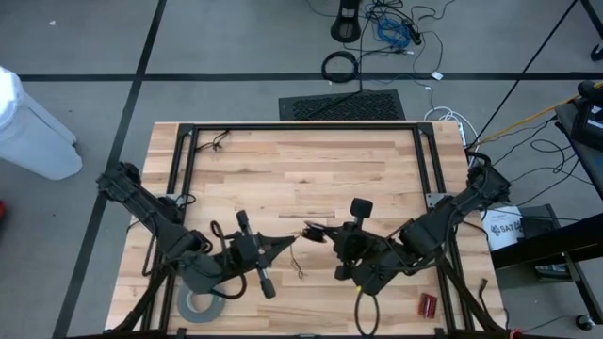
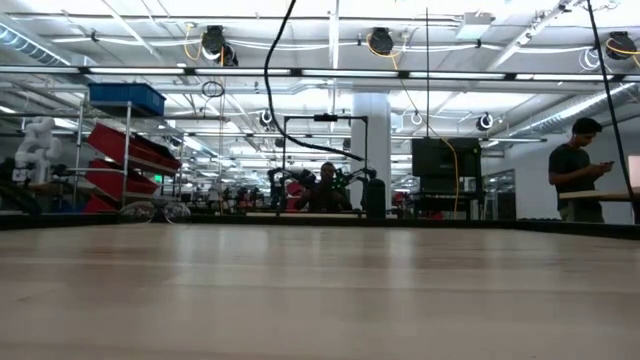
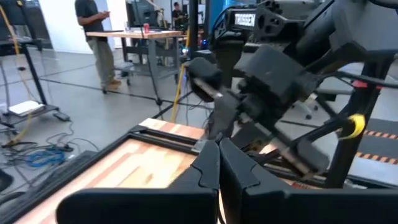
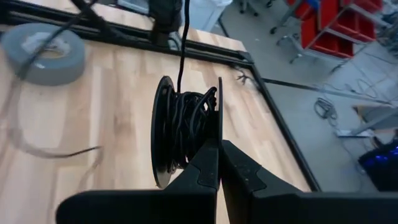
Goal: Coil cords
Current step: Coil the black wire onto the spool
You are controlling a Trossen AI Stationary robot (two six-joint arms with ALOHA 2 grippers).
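Seen from above: both arms high over the near half of the wooden bench [image 1: 283, 160], tips pointed at each other near the middle.

Left pincer [image 3: 218, 163]: clenched, fingers pressed flat together, thin wire pinched at their tips. Aimed straight at the other arm's wrist, close ahead.

Right pincer [image 4: 219, 163]: clenched at the rim of a small black spool [image 4: 181, 130] wound with thin dark wire. Fingertips touching the spool's edge, gripping it. Spool standing on edge above the bench. One strand of the wire [image 4: 184, 37] running taut from the spool away toward the far side of that picture.

A loose, thin end of wire [image 1: 300, 266] hanging from the left pincer's tips.

Grey tape roll [image 1: 201, 303] flat on the bench near the front edge, partly under the left arm. Small red object [image 1: 429, 304] at the front right corner.

A person [image 2: 577, 168] standing well beyond the bench, in the room behind.
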